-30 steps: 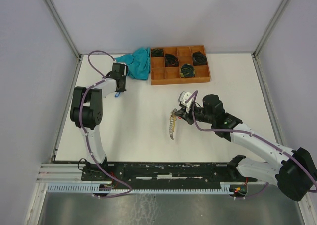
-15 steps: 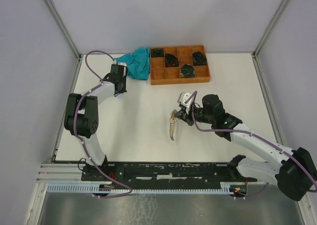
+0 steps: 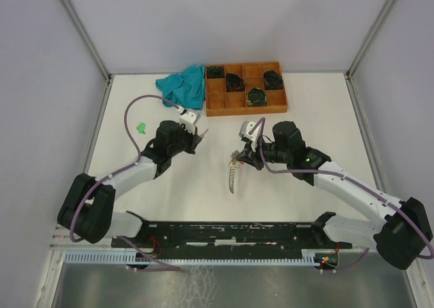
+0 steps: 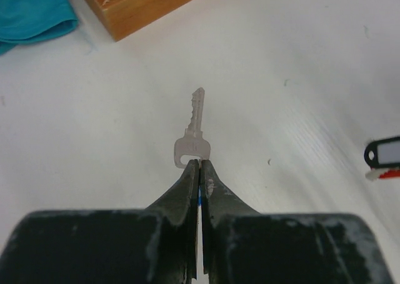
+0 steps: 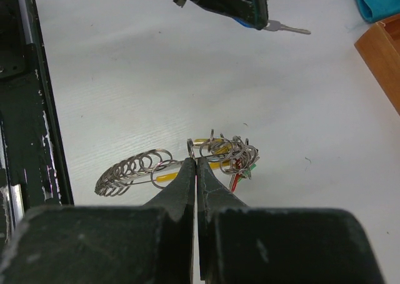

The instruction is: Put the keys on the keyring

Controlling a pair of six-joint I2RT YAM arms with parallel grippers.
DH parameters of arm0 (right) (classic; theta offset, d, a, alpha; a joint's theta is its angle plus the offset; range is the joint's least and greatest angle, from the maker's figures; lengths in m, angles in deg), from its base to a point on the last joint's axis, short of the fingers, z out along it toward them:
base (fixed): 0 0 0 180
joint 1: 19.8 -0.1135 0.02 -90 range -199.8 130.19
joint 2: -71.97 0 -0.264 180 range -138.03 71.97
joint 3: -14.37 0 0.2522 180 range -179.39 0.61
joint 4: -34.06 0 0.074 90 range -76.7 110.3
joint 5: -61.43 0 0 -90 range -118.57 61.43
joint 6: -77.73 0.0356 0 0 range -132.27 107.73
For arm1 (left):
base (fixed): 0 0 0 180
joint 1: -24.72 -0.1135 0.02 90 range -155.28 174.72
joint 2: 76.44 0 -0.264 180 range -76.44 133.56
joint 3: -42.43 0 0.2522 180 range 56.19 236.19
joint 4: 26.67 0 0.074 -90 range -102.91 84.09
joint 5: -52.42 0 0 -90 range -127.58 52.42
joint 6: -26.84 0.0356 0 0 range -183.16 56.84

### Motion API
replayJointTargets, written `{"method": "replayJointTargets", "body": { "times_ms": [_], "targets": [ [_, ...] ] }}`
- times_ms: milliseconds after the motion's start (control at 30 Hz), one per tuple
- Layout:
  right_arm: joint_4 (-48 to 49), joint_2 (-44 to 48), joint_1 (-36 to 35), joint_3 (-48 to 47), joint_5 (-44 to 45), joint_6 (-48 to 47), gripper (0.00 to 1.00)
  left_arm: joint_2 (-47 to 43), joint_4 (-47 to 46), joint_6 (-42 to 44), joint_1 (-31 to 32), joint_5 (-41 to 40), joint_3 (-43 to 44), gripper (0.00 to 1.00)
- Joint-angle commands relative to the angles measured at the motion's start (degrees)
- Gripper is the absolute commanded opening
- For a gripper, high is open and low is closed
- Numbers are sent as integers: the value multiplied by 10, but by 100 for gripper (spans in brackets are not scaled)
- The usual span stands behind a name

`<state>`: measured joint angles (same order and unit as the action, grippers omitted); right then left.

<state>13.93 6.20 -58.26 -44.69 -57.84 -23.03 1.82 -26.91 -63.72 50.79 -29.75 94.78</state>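
Middle of the frame now: left gripper has swung over from the teal cloth at upper left and is pinching a small silver metal key. Meanwhile right gripper stays clamped on the thin silvery yellow-segmented keyring, dead centre. Can't read anything on the black-rimmed tag, too small.

The small silver key is dull matt metal, the thin wire keyring glossy, and the crumpled teal cloth at eleven o'clock soft and matt.

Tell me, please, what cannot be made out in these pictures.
- Left wrist: what is attached to the key, hidden between the closed jaws.
- Left wrist: a black-framed tag, cut off by the right edge.
- Right wrist: the keys on the keyring, too tangled to count.
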Motion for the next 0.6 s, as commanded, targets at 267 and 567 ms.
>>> {"method": "replayJointTargets", "body": {
  "times_ms": [267,567],
  "targets": [
    [3,59,2,-9,51,-12,1,-43,-254,92,-3,312,-129,3],
    [-74,40,2,-27,60,-2,1,-13,-106,122,88,202,-103,6]
  ]
}}
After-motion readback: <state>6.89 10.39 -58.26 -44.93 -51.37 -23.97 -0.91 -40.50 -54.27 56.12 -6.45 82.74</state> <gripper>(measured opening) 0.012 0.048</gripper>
